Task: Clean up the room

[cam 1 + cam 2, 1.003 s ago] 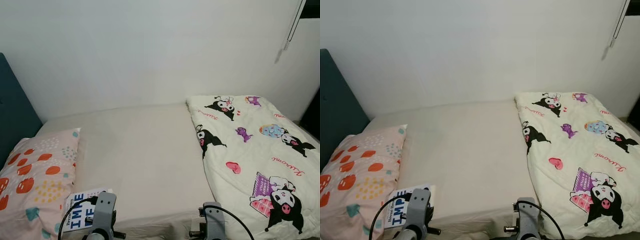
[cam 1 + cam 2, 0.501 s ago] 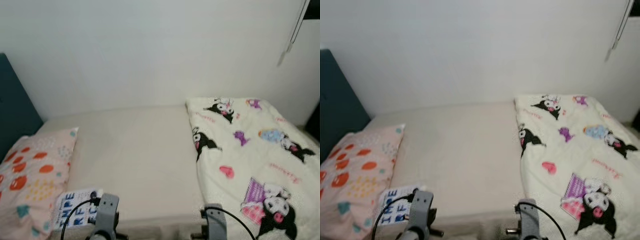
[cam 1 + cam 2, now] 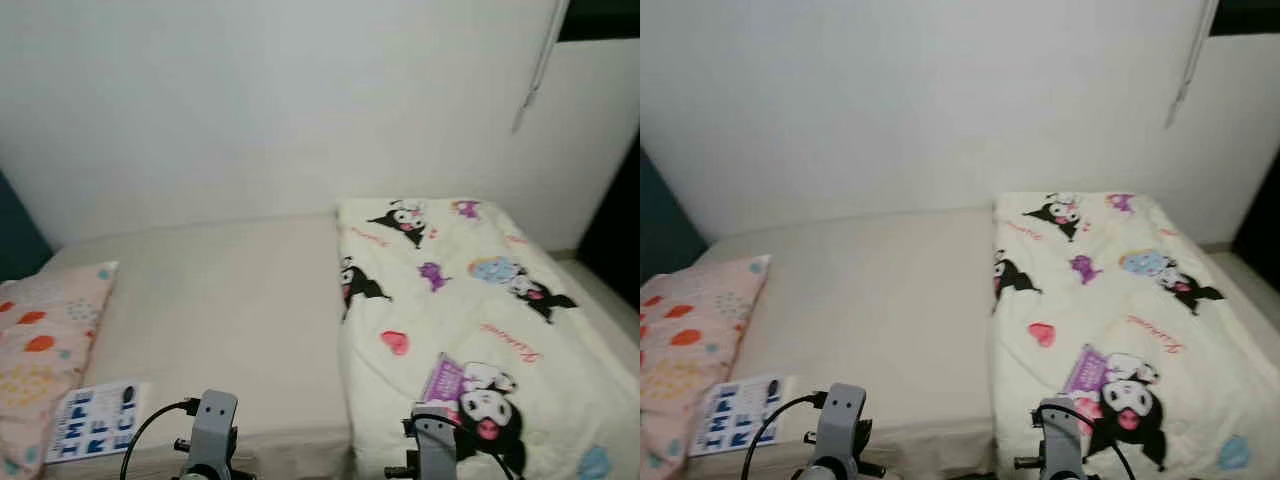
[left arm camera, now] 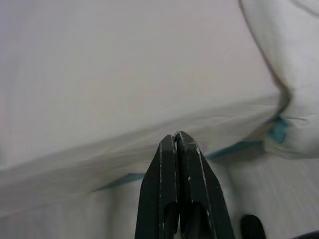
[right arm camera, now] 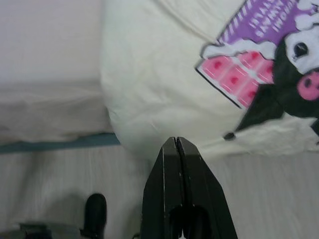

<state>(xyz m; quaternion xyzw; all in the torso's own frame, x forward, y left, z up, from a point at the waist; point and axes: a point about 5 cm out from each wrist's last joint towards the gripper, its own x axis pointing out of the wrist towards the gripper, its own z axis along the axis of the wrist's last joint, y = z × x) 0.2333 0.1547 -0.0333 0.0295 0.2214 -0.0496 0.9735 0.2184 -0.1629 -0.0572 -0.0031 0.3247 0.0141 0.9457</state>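
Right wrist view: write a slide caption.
Shut right gripper pointing at the cream cartoon-print quilt overhanging the bed edge.

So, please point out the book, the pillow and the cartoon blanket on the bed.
book (image 3: 92, 434), left eye view, middle of its white cover with blue letters.
pillow (image 3: 40, 340), left eye view, its spotted top face.
cartoon blanket (image 3: 450, 310), left eye view, middle of the printed top side.

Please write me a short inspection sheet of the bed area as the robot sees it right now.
Surface: bed with bare beige sheet, against the white wall.
Job's things: cartoon-print quilt folded over the bed's right half; book at the near left edge, beside the spotted pillow.
Clutter: nothing seen.
Grippers: left gripper and right gripper low by the bed's near edge, jaws shut, empty.
Cables: black cable at the left wrist.
Surroundings: blind cord on the wall.
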